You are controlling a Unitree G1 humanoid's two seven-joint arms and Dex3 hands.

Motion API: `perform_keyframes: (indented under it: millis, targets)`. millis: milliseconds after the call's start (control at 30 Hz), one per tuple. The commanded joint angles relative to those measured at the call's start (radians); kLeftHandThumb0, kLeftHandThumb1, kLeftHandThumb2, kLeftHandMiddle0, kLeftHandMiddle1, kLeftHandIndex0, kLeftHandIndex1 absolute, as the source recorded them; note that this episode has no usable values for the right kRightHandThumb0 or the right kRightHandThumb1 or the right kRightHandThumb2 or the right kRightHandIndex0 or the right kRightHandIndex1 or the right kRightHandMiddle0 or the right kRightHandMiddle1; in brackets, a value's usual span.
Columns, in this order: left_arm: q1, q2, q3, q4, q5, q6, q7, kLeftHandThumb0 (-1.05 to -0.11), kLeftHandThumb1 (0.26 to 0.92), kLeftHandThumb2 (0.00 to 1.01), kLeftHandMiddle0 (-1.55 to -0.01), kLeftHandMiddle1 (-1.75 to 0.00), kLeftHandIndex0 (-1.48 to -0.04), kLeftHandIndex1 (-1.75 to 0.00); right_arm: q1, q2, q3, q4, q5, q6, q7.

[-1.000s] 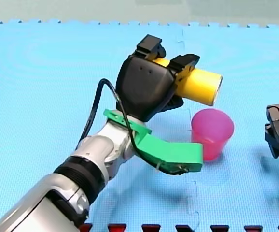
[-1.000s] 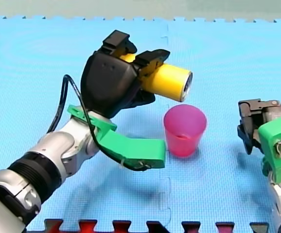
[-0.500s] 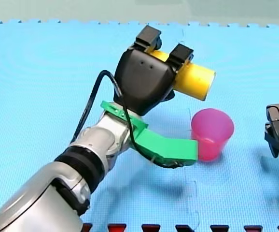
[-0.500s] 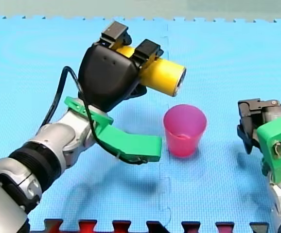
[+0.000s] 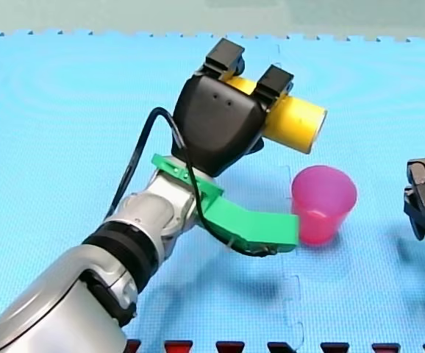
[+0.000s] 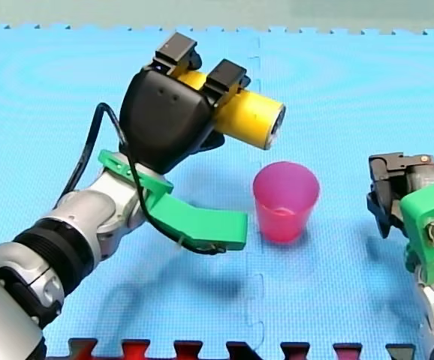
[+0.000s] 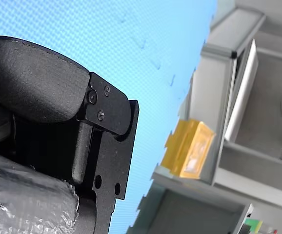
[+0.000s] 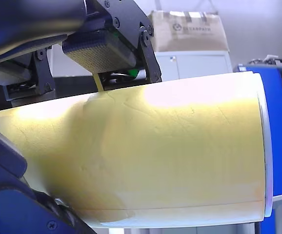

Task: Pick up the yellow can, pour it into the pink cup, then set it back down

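Blue foam mat (image 5: 65, 110) spreads beneath the robot's left hand (image 6: 173, 112), its fingers clamped around the yellow can (image 6: 254, 118). The can is held aloft on its side at eleven o'clock of the pink cup (image 6: 284, 202), mouth tipped toward it. The right hand (image 6: 397, 191) is at three o'clock. Likely light, stiff and smooth-walled, the can suits a mid-body grip.
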Motion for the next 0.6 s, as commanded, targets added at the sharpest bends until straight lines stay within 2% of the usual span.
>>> perform_keyframes:
  millis: [0, 567]
  targets:
    - [-0.011, 0.005, -0.001, -0.005, -0.003, 0.005, 0.004, -0.389, 0.856, 0.0, -0.75, -1.68, -0.8, -1.09, -0.001, -0.003, -0.003, 0.0, 0.005, -0.005, 0.002]
    - [-0.004, 0.01, -0.005, -0.018, -0.011, -0.002, -0.013, -0.389, 0.856, 0.0, -0.73, -1.7, -0.78, -1.12, 0.001, -0.002, -0.012, 0.005, 0.016, -0.009, 0.014]
